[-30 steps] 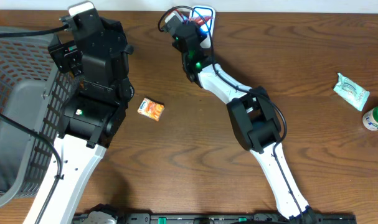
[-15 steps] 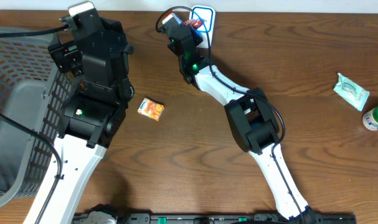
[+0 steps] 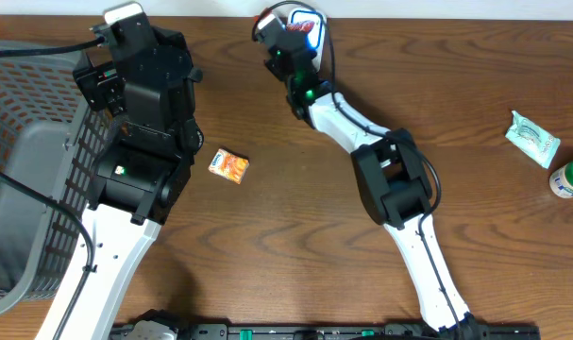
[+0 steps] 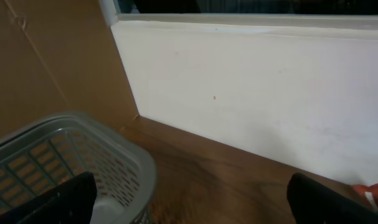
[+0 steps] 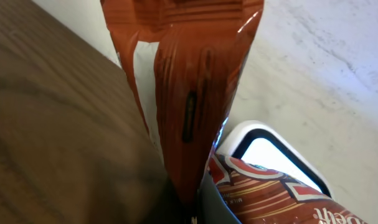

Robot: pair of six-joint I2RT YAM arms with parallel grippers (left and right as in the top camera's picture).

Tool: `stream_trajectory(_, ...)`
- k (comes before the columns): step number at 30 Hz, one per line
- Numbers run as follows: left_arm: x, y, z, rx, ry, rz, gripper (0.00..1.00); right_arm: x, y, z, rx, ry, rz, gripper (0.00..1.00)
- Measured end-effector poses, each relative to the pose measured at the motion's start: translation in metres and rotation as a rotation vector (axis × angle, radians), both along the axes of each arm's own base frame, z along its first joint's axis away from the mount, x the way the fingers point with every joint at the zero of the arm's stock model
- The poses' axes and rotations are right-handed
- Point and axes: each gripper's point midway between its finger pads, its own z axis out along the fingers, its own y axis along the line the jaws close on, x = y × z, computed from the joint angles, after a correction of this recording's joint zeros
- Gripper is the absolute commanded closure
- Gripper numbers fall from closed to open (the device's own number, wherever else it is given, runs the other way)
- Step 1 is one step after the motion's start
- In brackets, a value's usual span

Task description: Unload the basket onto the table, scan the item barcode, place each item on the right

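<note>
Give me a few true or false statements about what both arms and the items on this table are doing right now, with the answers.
1. The right tool is shut on a red-brown packet. True.
2. The left tool grips the small orange packet. False: it is open and empty; that packet lies on the table.
3. The grey basket sits on the robot's right. False: it is on the left.
4. A green-capped bottle stands near the right edge. True.
5. The held packet is close to the white scanner. True.
</note>
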Motion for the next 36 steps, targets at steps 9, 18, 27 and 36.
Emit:
stream_trajectory(9,0.0,0.0,0.0,0.0,0.0,0.0,0.02,0.003,0.001,-0.002,0.043,0.026,0.095,0.99)
stream_trajectory(18,0.0,0.0,0.0,0.0,0.0,0.0,0.02,-0.005,0.009,-0.012,0.054,0.075,0.138,0.99)
stream_trajectory(27,0.0,0.0,0.0,-0.001,-0.001,0.0,0.02,-0.03,0.011,-0.024,0.051,0.251,0.135,0.99)
stream_trajectory(36,0.0,0.0,0.0,0.0,0.0,0.0,0.02,-0.092,-0.062,0.118,-0.038,0.356,-0.048,0.99)
